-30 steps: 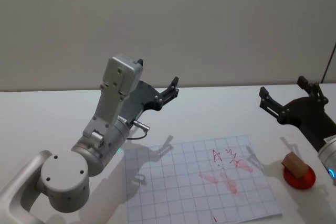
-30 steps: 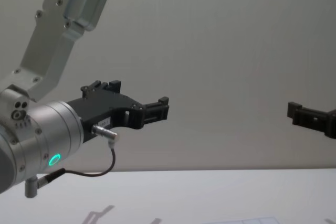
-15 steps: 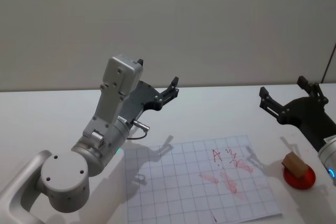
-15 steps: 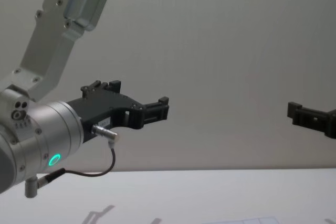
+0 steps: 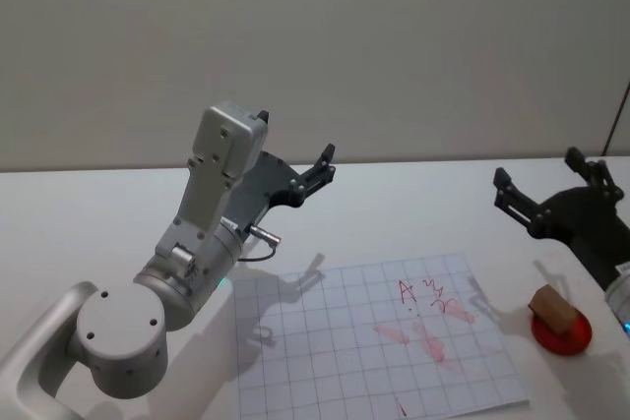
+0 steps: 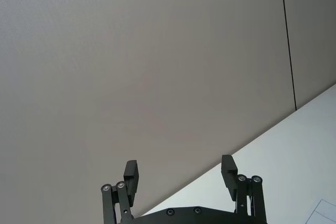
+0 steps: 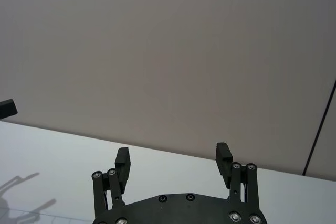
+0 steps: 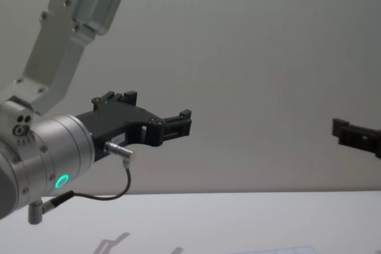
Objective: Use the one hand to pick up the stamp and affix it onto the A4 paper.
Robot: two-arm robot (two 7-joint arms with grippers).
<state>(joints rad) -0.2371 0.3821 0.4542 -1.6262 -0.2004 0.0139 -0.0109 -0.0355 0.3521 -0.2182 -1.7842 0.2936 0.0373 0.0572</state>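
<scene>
Stamp [image 5: 553, 308]: small tan-brown wooden block, sitting on a round red pad [image 5: 565, 337] at the gridded white A4 paper's [image 5: 335, 341] 3 o'clock. A skewed grip risks tipping it off. Its long axis is seemingly running 10-to-4.
Right pincer [image 5: 539, 176]: black, released, hovering at its 12 o'clock.
Left pincer [image 5: 325, 162]: released, idling at the paper's 10 o'clock.

On the A4 paper [image 5: 325, 341], near its far edge, a red letter "A" [image 5: 405, 291] is written by hand. The red marks [image 5: 431, 344] beside and below it form no readable word.
</scene>
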